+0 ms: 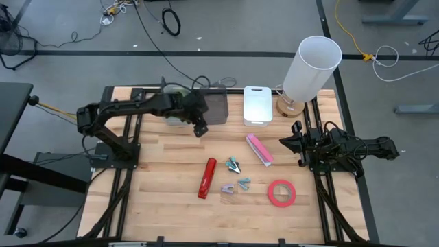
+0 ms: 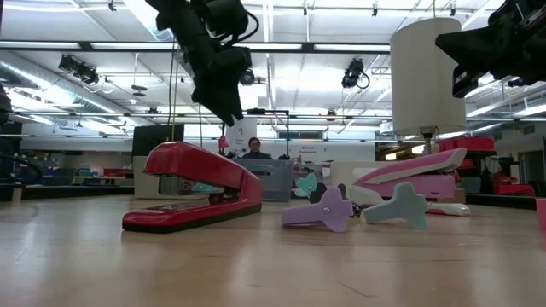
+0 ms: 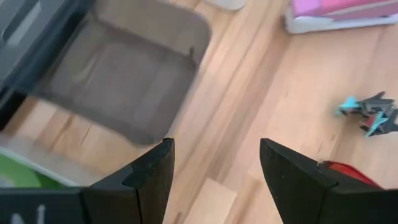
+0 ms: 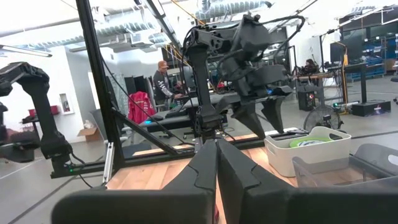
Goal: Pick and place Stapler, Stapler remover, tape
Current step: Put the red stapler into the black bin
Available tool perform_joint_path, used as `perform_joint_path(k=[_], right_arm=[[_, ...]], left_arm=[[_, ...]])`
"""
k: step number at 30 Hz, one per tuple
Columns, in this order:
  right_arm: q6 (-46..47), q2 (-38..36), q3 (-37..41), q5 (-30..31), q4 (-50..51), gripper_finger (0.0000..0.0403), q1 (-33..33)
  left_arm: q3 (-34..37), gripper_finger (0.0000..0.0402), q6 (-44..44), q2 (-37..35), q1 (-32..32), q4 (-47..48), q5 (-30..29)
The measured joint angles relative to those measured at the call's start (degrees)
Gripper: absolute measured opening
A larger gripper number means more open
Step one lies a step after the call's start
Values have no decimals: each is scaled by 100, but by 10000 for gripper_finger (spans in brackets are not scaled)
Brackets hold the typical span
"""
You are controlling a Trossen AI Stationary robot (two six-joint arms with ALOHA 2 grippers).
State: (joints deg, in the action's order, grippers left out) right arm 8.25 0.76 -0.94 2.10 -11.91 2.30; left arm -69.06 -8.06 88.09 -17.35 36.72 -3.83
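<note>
A red stapler [image 1: 207, 177] lies on the table near the front. A pink stapler [image 1: 259, 149] lies right of centre. Three staple removers lie between them: a dark-and-teal one [image 1: 235, 165], a blue one [image 1: 244, 182] and a purple one [image 1: 228, 189]. A red-pink tape roll [image 1: 281, 193] lies flat at the front right. A green tape roll [image 4: 314, 142] lies in a white tub at the far left. My left gripper [image 1: 199, 128] hangs open and empty above the table, beside a grey bin [image 1: 215, 106]. My right gripper [image 1: 288, 142] is shut and empty at the right edge.
A white box [image 1: 257, 105] stands at the far edge, right of the grey bin. A tall white lamp shade on a wooden base [image 1: 312, 67] stands at the far right corner. Bare wood lies at the front left. A person [image 2: 254, 148] sits beyond the table.
</note>
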Motion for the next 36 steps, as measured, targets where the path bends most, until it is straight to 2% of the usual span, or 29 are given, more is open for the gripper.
perform_joint_path(k=[4,13,25,36], right_arm=[[0,0,-1,1,-1,16,-1],[0,1,0,0,-1,16,0],[0,2,1,-1,-1,16,-1],[0,1,0,-1,-1,16,0]], left_arm=[[0,238,-45,0,171,-235,-23],[7,238,-635,-193,748,-343,406],[4,238,-1123,-546,1918,-637,428],[4,238,-1387,-546,2446,-814,420]])
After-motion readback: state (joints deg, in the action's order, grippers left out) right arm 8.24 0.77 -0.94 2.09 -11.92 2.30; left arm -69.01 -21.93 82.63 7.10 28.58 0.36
